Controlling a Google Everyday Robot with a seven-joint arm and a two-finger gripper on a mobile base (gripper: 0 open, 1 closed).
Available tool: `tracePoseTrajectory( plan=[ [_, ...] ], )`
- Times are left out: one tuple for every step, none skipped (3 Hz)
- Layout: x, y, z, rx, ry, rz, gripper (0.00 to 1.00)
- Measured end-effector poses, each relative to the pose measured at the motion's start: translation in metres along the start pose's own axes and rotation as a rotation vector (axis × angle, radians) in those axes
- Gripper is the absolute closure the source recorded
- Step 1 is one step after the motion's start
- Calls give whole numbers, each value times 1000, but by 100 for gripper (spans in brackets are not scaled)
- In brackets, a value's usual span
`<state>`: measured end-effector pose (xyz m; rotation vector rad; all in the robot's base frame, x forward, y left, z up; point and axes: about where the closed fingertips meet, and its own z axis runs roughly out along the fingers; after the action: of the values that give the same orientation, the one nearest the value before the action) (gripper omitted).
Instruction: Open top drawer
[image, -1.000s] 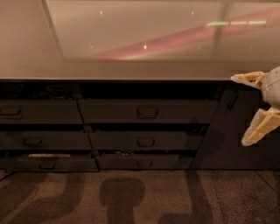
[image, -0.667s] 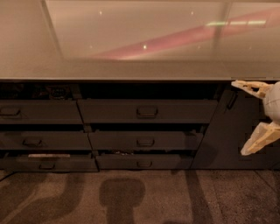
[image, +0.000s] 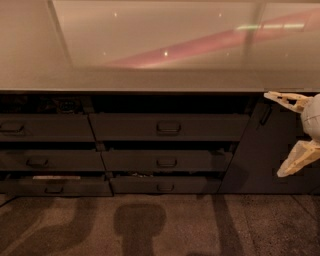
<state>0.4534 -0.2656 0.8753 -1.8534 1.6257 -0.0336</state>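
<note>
The top drawer (image: 169, 127) is the widest dark grey-brown front in the middle column, just under the counter, with a small dark loop handle (image: 168, 127) at its centre. Its front stands slightly proud of the cabinet with a dark gap above it. My gripper (image: 276, 134) is at the right edge of the view, level with the top drawer and well to the right of its handle. Its two cream fingers are spread wide apart, one upper fingertip (image: 271, 94) and one lower fingertip (image: 283, 172), holding nothing.
A glossy counter top (image: 150, 50) runs above the drawers. Two shorter drawers (image: 166, 161) sit below the top one, and a left column of drawers (image: 45, 127) stands beside them. A plain dark panel (image: 270, 150) is behind the gripper. Speckled floor (image: 160, 225) lies below.
The gripper has drifted slightly lower and to the right at the edge of the view, fingers still spread. The drawers have not moved.
</note>
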Motion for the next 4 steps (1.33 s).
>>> tracePoseTrajectory(
  plan=[
    [7,-1,10,-23,-2,19,0],
    [58,-7,51,-88,14,118,0],
    [111,-8,102,-139,5,208,0],
    [145,-7,140,-191,19,267,0]
  ],
)
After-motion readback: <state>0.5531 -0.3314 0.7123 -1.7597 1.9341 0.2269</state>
